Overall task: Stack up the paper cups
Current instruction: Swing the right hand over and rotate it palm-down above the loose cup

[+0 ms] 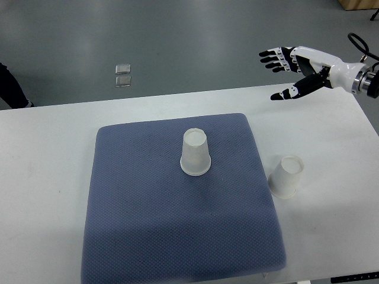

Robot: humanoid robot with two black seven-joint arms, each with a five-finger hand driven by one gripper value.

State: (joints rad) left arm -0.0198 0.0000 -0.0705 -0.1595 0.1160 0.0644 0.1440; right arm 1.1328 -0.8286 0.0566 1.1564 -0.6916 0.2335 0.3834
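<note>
1. Right hand [292,70] raised over the far right corner of the white worktop [47,154], fingers spread, thumb apart, grasping nothing
2. One paper cup [196,153] upside down on the blue mat [148,219], near the middle of its far half
3. Second paper cup [288,176] upside down on the bare worktop, just beside the mat's right edge, well apart from the first
4. Two small clear items [123,74] on the grey floor beyond the worktop
5. Dark shape [12,86] at the left edge, unclear what

Right hand [290,71] raised at upper right (fingers spread, empty)
</note>
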